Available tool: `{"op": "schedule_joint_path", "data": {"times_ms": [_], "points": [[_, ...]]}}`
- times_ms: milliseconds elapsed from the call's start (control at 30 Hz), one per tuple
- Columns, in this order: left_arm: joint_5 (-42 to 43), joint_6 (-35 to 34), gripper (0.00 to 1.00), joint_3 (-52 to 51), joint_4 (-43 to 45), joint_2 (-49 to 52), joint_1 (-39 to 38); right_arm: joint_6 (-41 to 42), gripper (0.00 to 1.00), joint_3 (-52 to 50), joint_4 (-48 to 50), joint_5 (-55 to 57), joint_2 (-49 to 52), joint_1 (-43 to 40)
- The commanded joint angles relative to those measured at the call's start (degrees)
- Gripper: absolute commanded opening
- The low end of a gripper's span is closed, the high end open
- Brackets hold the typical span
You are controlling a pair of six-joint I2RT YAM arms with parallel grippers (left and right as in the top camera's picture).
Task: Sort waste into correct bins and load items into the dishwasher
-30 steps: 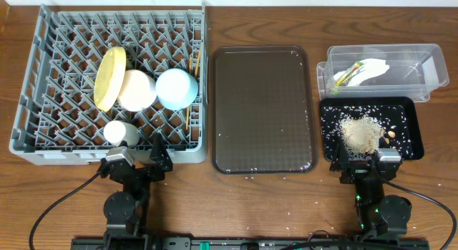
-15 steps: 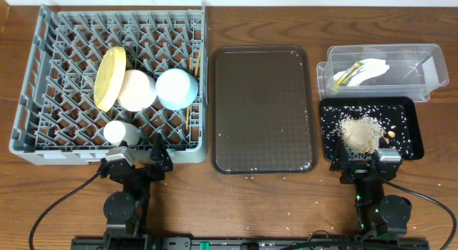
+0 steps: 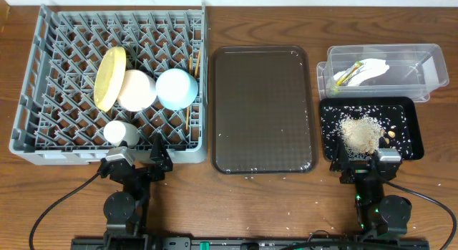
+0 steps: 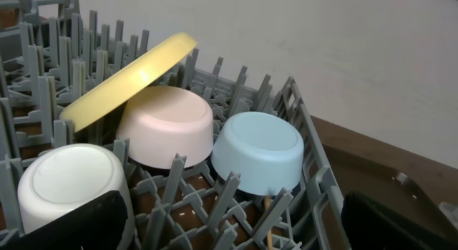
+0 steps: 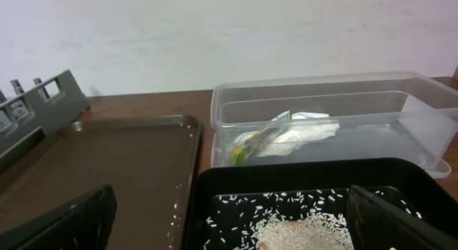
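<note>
The worktop carried everything ahead of both parked arms. The grey dish rack lay straight in front of my left hand, and the brown serving tray sat bare between the rack and the bins. The clear tub stood beyond the black tray, both nearest my right hand. In the rack, the yellow plate leaned on the cream bowl, beside the blue bowl and white cup. The chopsticks pointed away from me along its right wall. Napkin and wrapper sat in the tub, rice in the black tray. Both hands gaped wide, gripping nothing. I judged nothing left to fetch, with free room above.
</note>
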Motion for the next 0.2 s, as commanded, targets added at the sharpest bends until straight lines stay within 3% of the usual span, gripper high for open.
{"op": "schedule_joint_path", "data": {"times_ms": [0, 167], "points": [[-0.48, 0.52, 0.96, -1.27, -1.99, -0.39, -0.31, -0.74, 0.99, -0.07, -0.26, 0.13, -0.26, -0.72], [-0.48, 0.52, 0.96, -1.27, -1.99, -0.39, -0.28, -0.74, 0.99, -0.07, -0.26, 0.13, -0.26, -0.72]]}}
